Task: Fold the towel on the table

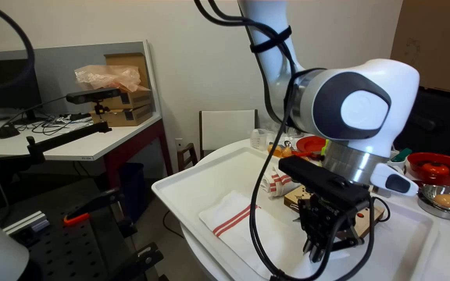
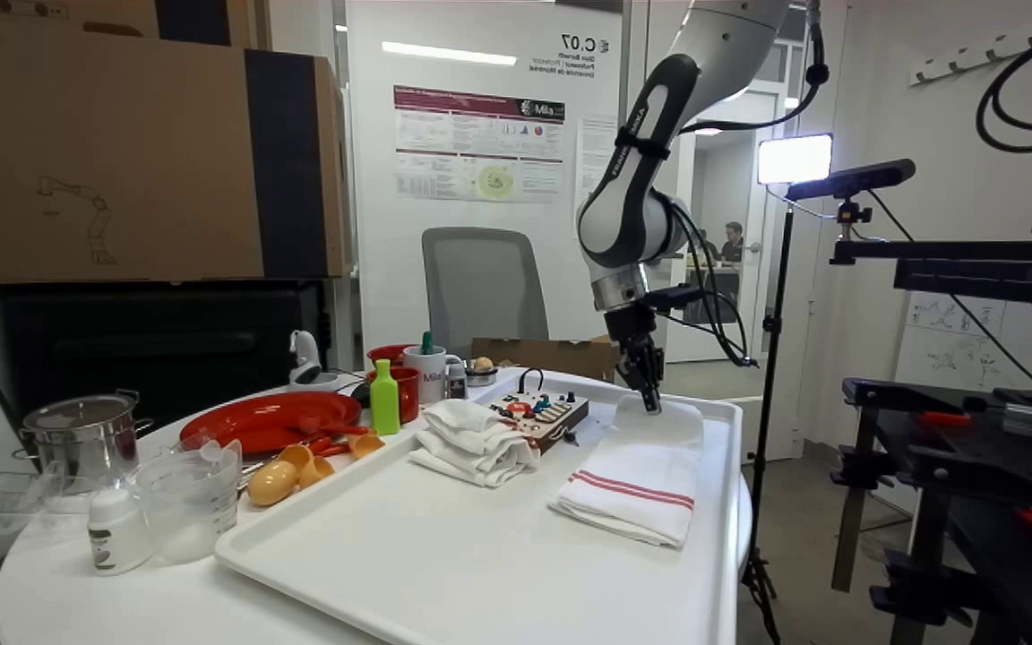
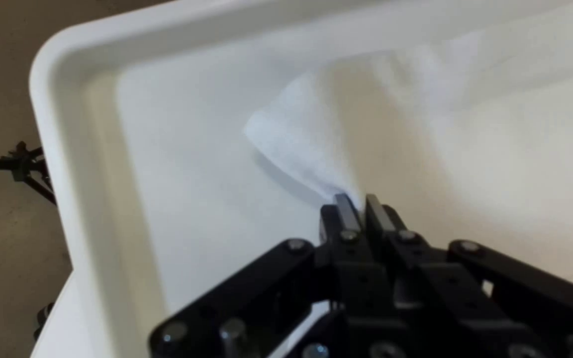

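My gripper (image 3: pixel 357 203) is clenched on the edge of the towel (image 2: pixel 632 466), a pinch of white cloth running right up into it just below the middle of the wrist view. A loose corner pokes out to the upper left of that pinch with a bit of shadow under the edge, and the rest spreads off to the right side of that frame.

The towel lies on a big white tray (image 2: pixel 426 555), right of centre in an exterior view. The end lower in the frame has two red stripes and looks layered; I've got hold of the upper end. The tray's sitting on a white worktop (image 2: pixel 41 587).

Left of the towel there's a wooden box (image 2: pixel 561 417) with coloured knobs, and just beside that a crumpled cloth (image 2: pixel 473 448), both on the tray too.

Far left of that frame is basically kitchen clutter: a red plate (image 2: pixel 270 425), a green bottle (image 2: pixel 384 403), a brown egg (image 2: pixel 272 484), a clear plastic cup (image 2: pixel 193 497) and a steel pot (image 2: pixel 81 443).
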Tool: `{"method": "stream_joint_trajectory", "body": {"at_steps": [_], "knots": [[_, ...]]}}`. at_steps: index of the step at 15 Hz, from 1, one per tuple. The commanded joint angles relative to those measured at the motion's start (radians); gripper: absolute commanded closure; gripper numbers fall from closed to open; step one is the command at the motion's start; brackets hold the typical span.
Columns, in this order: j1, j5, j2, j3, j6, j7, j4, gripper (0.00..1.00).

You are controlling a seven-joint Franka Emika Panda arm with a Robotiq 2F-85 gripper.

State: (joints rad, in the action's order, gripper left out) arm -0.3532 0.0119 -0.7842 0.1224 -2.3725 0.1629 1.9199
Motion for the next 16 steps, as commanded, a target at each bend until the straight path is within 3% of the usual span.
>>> {"method": "stream_joint_trajectory", "body": {"at_steps": [1,10,16], "knots": [[0.046,-0.014,0.126,-0.002,0.009,-0.022,0.118,0.98],[0.203,0.072,0.264,0.004,0.013,-0.070,0.293,0.98],[0.308,0.123,0.294,0.006,-0.019,-0.194,0.347,0.98]]}}
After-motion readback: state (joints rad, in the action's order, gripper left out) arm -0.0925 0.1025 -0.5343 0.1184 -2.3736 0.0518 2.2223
